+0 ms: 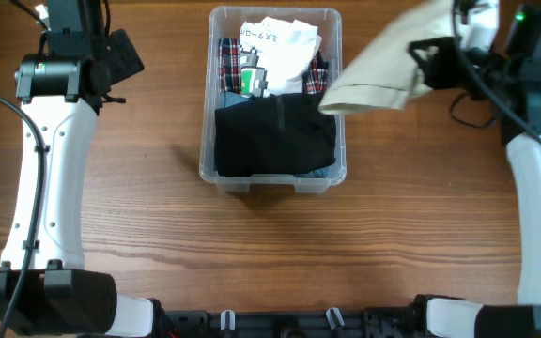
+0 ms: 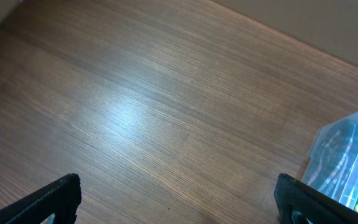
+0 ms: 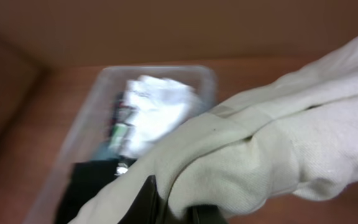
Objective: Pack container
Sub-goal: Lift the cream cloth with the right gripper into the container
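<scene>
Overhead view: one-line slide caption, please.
Right gripper holds a cream garment over the right rim of the clear container; a black garment and white cloth lie inside; left gripper open, empty.

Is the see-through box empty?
No, the container holds a folded black garment, a white cloth and some plaid fabric.

We found the table [image 2: 135, 118] to be wood, fine-grained and smooth, with a soft sheen where the light fell. The container [image 1: 208, 113] was clear, colourless plastic, glossy along its rim. The cream cloth [image 3: 278, 155] showed a fine, matt weave. In the container lay a dull black fabric [image 1: 275, 136], a checked fabric [image 1: 225, 56] and a printed white fabric [image 1: 285, 38]. The left gripper [image 2: 176, 194] had matt black fingers [image 2: 55, 199]. The arm shells [image 1: 50, 178] were smooth white plastic.
</scene>
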Available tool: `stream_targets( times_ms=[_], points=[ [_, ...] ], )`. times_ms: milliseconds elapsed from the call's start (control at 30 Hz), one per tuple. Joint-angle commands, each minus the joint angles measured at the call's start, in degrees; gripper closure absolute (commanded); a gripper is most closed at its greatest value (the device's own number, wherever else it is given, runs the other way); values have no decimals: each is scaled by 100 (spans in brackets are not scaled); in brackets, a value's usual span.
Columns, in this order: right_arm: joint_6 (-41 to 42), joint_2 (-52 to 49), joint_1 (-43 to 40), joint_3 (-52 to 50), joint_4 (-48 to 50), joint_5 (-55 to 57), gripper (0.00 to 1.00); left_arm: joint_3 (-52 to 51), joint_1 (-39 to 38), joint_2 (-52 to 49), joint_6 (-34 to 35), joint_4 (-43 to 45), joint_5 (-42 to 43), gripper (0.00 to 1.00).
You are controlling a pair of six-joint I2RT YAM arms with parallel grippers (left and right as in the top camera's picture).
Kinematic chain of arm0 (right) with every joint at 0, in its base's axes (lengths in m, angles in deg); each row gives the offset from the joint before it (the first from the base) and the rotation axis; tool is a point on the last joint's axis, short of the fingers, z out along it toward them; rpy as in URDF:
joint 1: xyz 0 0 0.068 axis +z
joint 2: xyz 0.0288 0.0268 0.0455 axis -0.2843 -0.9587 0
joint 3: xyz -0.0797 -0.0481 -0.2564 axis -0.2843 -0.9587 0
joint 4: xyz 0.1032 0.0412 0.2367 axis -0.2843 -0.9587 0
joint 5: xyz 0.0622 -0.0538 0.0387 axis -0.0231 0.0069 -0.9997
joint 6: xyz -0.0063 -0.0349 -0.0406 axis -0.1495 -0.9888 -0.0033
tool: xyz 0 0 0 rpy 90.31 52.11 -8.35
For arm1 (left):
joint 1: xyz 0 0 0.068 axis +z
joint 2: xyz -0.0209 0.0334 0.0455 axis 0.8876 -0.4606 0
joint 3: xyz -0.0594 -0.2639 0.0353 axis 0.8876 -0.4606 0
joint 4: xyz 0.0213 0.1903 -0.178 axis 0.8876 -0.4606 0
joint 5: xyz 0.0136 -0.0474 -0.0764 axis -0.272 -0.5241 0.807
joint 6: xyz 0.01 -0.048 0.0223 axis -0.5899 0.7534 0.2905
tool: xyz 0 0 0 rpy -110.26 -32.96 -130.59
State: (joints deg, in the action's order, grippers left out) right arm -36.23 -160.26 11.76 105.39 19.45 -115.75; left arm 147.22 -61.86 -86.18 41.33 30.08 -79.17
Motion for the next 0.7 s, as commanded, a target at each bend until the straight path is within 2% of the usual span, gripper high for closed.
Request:
stream_targets(
  times_ms=[0,100,300,433,567,667],
  points=[
    [7,404,839,229,588,-835,96,-4,15,0,-26,13,-72,0],
    [20,350,1589,227,1064,-745,96,-4,15,2,-26,13,-72,0],
    [201,-129,2704,227,1777,245,96,-4,15,2,-26,13,-72,0],
    [188,-765,2874,223,2116,142,96,-4,15,0,-26,13,-72,0],
    [330,-1475,2892,223,2555,-614,96,-4,15,2,-26,13,-72,0],
    [413,-1906,2892,221,2507,-804,95,-4,15,0,-26,13,-72,0]
  ],
)
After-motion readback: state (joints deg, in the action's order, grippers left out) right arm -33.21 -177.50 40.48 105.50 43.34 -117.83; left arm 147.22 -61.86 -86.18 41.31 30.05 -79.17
